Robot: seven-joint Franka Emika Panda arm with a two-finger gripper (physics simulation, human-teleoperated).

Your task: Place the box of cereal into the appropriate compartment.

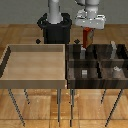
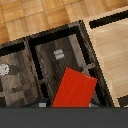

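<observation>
The box of cereal (image 1: 88,38) is a small red carton held in my gripper (image 1: 88,33), which is shut on it. It hangs above the far section of the four-part bin (image 1: 95,62) that lies nearer the light-wood tray. The compartment (image 1: 119,52) with the tall pale grey upright block (image 1: 113,48) is the far section toward the exterior view's right, beside the carton and apart from it. In the wrist view the red carton (image 2: 75,89) hangs over a dark-walled section holding a small grey block (image 2: 59,53). My fingertips just show there, at the bottom.
A large light-wood tray (image 1: 10,65) stands at the exterior view's left, touching the bin; it also shows in the wrist view (image 2: 112,50). The near bin sections hold smaller grey shapes (image 1: 84,73) (image 1: 116,70). The robot's black base (image 1: 54,29) stands behind.
</observation>
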